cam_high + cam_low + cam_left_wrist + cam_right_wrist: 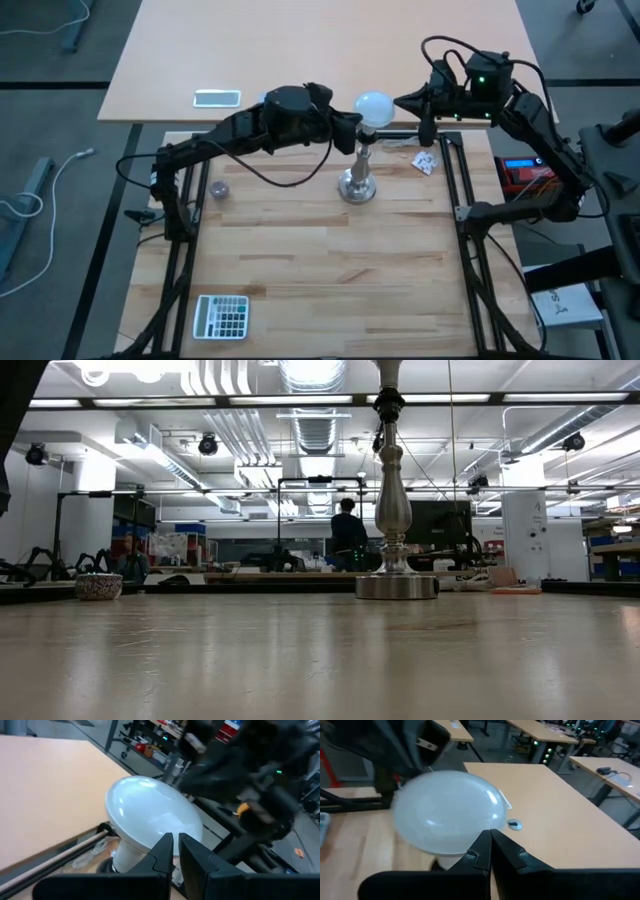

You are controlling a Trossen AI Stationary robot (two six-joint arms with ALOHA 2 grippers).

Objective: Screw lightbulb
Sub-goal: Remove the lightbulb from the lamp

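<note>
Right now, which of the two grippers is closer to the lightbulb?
The left gripper: it sits right against the lightbulb on the stand. The right gripper is shut, just off the globe's other side.

Bright ceiling strips (glaring) — blurred wrist views

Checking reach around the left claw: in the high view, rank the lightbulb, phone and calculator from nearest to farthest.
From the left claw:
1. Lightbulb, right beside it, atop the stand.
2. Phone, on the far table.
3. Calculator, near-left corner.
</note>
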